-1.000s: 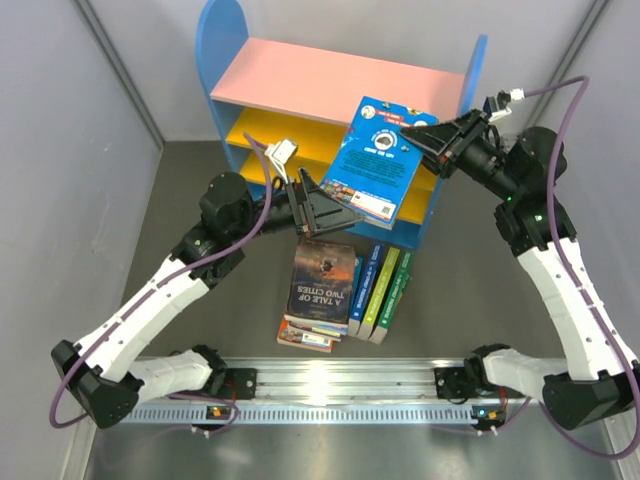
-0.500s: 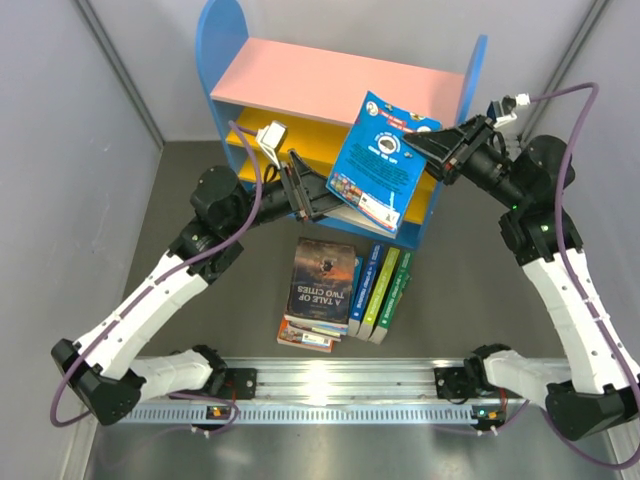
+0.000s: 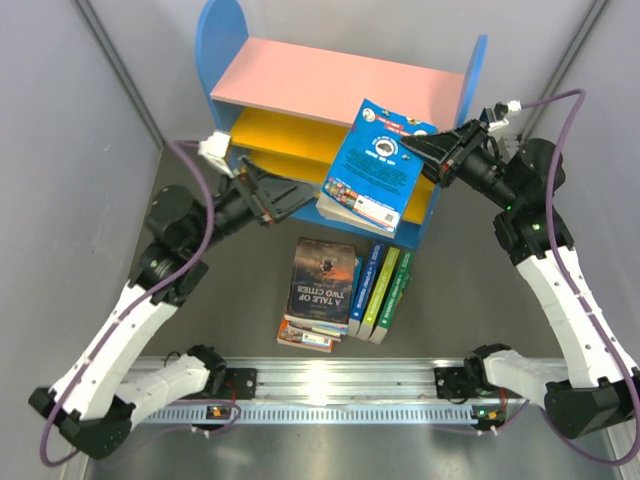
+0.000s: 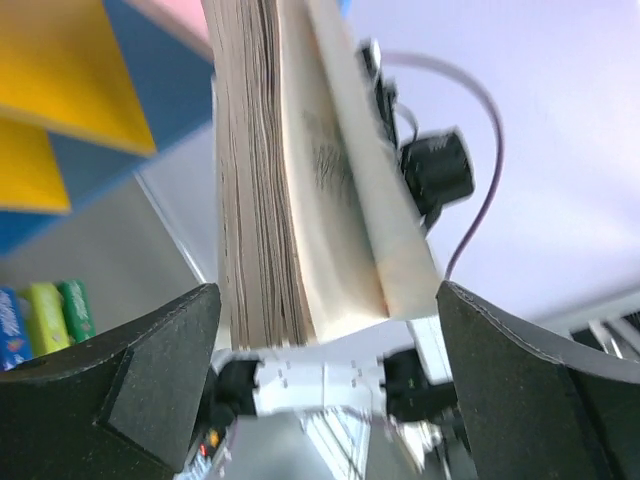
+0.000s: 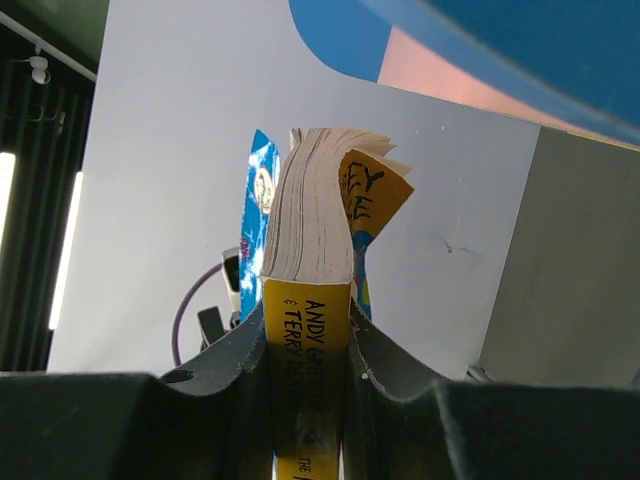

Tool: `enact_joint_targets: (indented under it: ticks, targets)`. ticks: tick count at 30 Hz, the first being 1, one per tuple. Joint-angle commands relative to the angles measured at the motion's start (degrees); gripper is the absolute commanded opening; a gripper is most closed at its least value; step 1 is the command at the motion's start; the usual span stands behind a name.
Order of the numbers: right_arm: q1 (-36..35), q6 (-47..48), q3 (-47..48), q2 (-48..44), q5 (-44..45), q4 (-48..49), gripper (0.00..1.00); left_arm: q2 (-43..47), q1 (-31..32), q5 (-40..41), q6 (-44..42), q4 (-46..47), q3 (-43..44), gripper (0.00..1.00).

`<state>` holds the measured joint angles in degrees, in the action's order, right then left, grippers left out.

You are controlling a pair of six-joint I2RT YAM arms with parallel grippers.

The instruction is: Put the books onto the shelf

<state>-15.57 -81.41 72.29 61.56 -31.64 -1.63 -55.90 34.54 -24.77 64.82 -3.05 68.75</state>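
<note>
Now, the right gripper (image 3: 428,150) is closed firmly on the blue book (image 3: 375,168) at its spine and holds it in the air, just in front of the right half of the shelf (image 3: 330,80). The cover faces up toward the overhead camera. The long axis of the book runs from the fingers at the upper right down to the lower left, across the yellow boards (image 3: 270,128).

So the opening lies behind the book, away from the arms. I judge the book must be turned thin edge first before it can pass between the boards.

The left gripper (image 3: 290,195) is to the left of the book's low corner, with jaws spread wide and nothing in them. In its own camera the page edge seems apart from both fingers (image 4: 120,370), though that view is blurred. The right arm is clearly the nearer one.

The other books (image 3: 322,278) lie in a pile in front of the shelf, well apart from both grippers.
</note>
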Motion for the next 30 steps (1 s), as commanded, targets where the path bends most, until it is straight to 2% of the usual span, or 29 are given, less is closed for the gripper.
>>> enact_joint_targets:
  ticks: [1,3,8,13,18,21,30]
  targets:
    - [0.6,-2.0,2.1,-1.2,-0.8,7.3,0.00,5.9,-4.6,5.3,0.8,0.9,-2.2,0.95]
    - [0.6,-2.2,1.1,-1.5,-0.8,7.2,0.00,6.2,-6.7,3.5,2.1,1.6,-2.5,0.96]
    - [0.6,-2.3,0.4,-1.9,-0.9,7.5,0.00,2.5,-7.1,-0.3,1.9,1.9,0.1,0.97]
    - [0.6,-2.4,0.9,-1.4,-0.9,8.1,0.00,-4.8,-6.9,-5.7,-2.4,-5.9,5.9,0.98]
    - [0.5,-2.7,0.8,-1.3,-1.1,8.5,0.00,-8.9,-6.5,-5.7,-5.2,-6.9,7.5,0.99]
    - [0.6,-2.7,0.6,-1.4,-1.0,8.6,0.00,-10.2,-6.4,-7.4,-3.5,-4.5,6.9,0.99]
    - [0.6,-2.8,0.0,-1.1,-0.9,9.0,0.00,-8.6,-6.3,-8.5,5.1,11.2,1.7,0.99]
